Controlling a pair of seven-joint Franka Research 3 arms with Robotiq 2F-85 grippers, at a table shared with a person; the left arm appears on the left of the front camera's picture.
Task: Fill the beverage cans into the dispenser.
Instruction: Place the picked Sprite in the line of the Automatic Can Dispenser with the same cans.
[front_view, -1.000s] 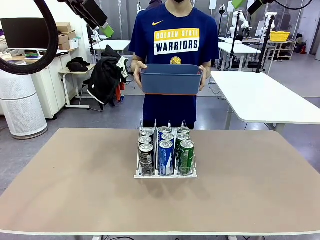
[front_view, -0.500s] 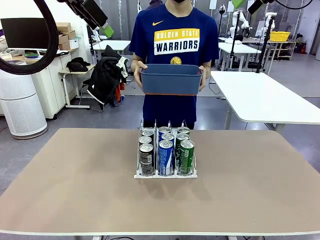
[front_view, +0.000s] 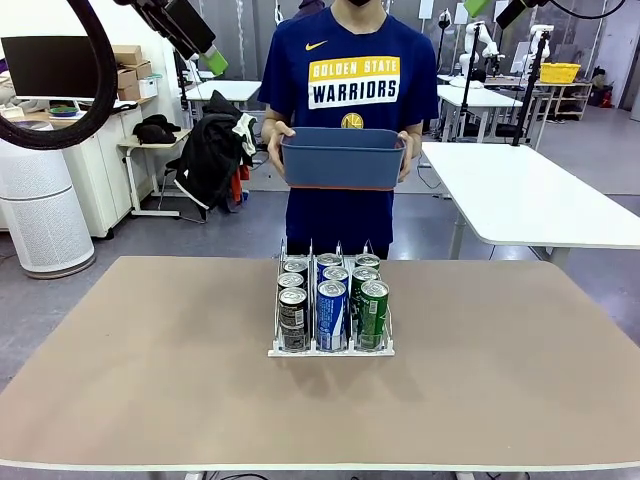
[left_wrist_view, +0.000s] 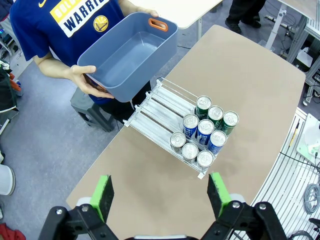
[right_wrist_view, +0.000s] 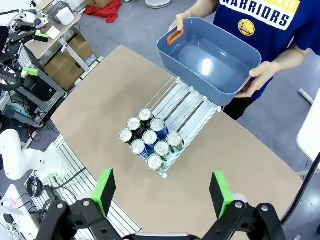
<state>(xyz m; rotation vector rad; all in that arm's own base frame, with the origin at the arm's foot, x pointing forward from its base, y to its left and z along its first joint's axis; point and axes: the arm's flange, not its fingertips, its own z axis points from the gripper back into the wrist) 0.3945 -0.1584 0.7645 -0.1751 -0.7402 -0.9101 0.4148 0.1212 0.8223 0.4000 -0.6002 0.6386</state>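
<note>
Tan tabletop (front_view: 150, 380) spans my front view, bare apart from the rack at centre. Nothing has shifted over the last second: person, bin, cans, both arms all as they were. I read that as task essentially done, w/ no loose cans left on the table to load.

Person at far side holds the blue-grey bin (front_view: 342, 158) in both hands, chest height, off the table. From the wrist cams its inside looks empty (right_wrist_view: 210, 60).

Dispenser (front_view: 330, 348) sits mid-table, front lip toward me. Nine beverage cans (front_view: 331, 315) stand in it, three per lane, all upright & packed toward the front: black/silver lane on my left, blue in the middle, green on my right. Rear half of the lanes, nearest the person, is bare rail (left_wrist_view: 160, 107).

Left gripper (left_wrist_view: 162, 192): jaws spread wide, nothing between the green pads (left_wrist_view: 104, 194), parked high above the table. Dispenser is well below and ahead of it, near the centre of its view.

Right gripper (right_wrist_view: 162, 190): same, released & empty, high up; cans (right_wrist_view: 149, 139) well below, no contact.

Judgement: only a retreat or a stop call remains, unless more cans get brought in.
</note>
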